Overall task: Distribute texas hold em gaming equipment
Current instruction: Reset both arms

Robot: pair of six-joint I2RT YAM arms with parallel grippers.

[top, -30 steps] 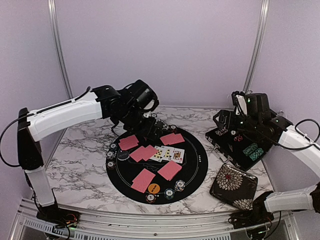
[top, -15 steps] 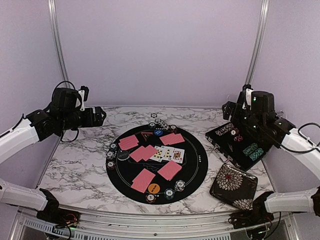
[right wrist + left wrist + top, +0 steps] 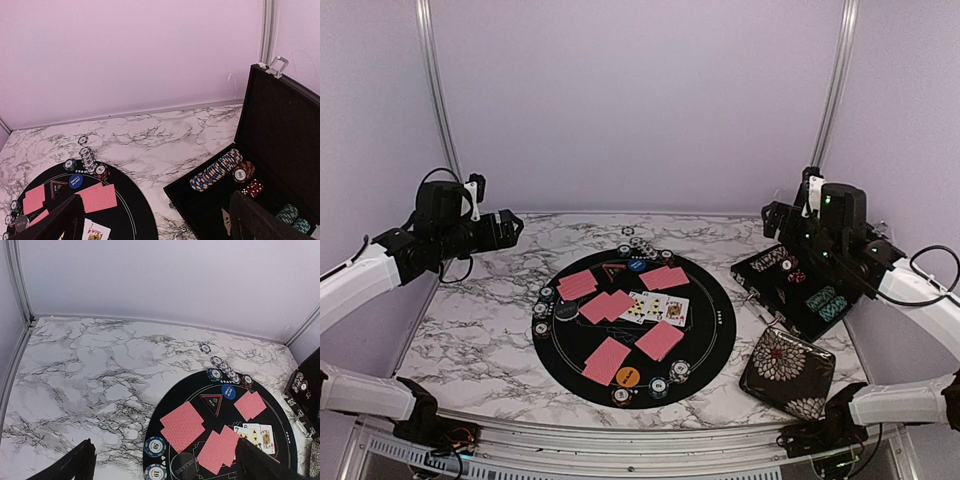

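A round black mat [image 3: 705, 340] carries several pairs of pink-backed cards [image 3: 606, 360], three face-up cards [image 3: 655, 308], a blue button [image 3: 636, 266], an orange button [image 3: 627, 377], a black disc [image 3: 566, 311] and a red-edged triangle [image 3: 613, 270]. Small chip stacks [image 3: 680, 371] ring its rim. My left gripper [image 3: 510, 228] hangs open and empty high over the table's far left, apart from the mat. The left wrist view shows cards [image 3: 182, 426], triangle [image 3: 213, 403] and chips [image 3: 155, 446] below it. My right gripper [image 3: 782, 222] hovers open and empty above the case's far end.
An open black case [image 3: 800, 290] at the right holds rows of chips [image 3: 216, 171] and red dice [image 3: 254, 188]; its lid [image 3: 285, 130] stands upright. A floral pouch [image 3: 787, 372] lies at the near right. A line of chips [image 3: 88, 159] runs off the mat's far edge.
My left arm swung away from the mat's far edge to the far left and rose. The right gripper lifted a little above the case. Nothing on the mat moved.
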